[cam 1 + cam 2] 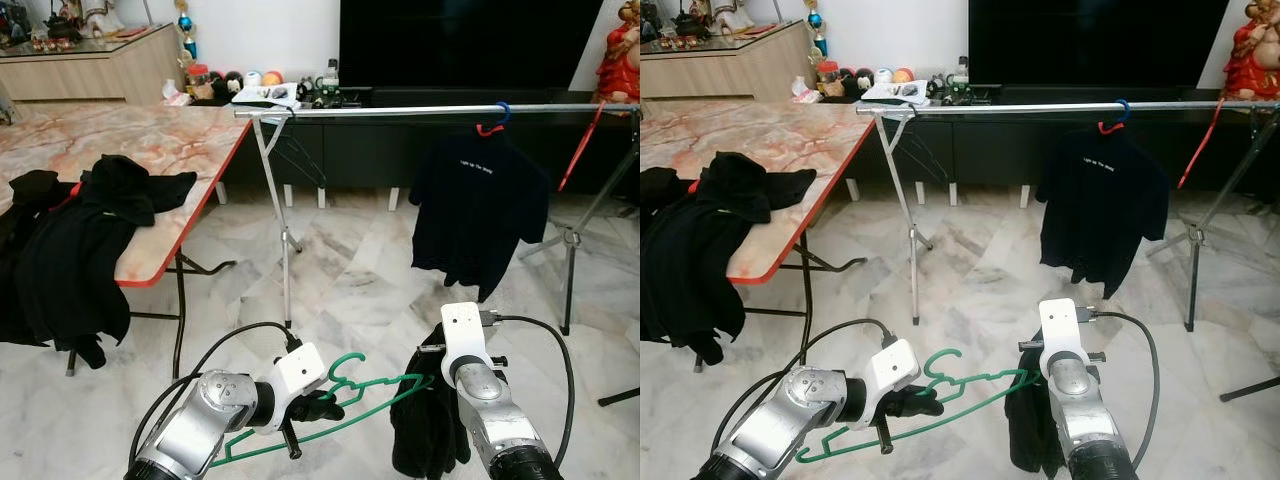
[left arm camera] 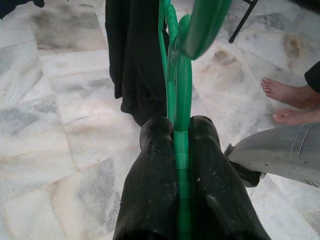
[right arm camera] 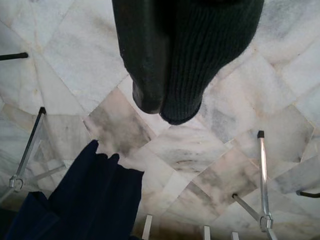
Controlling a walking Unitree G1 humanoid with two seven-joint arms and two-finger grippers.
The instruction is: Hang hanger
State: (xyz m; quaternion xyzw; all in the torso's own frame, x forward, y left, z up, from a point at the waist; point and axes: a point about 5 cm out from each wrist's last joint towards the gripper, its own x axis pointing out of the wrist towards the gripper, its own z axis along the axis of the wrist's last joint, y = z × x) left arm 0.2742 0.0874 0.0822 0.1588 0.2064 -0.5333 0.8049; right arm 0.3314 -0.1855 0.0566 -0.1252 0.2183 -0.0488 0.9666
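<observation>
Rail [image 1: 420, 111] at 12 o'clock, well apart; left tool [image 1: 318, 405] clamps green hanger [image 1: 345, 400] (crosswise); right tool [image 1: 437, 372] pinches black garment [image 1: 425, 425].

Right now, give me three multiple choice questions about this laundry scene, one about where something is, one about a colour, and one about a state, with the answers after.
1. Where does the dark T-shirt hang?
A. On the metal rail
B. On the table edge
C. On the television

2. What colour is the hanger in the left end effector?
A. Red
B. Green
C. White

3. What is the state of the left end effector?
A. Open and empty
B. Shut on the hanger
C. Resting on the floor

Answers:
1. A, its hook sits over the metal rail.
2. B, the left wrist view shows plain green plastic.
3. B, both black fingers press against the hanger's bar, held above the floor.
</observation>
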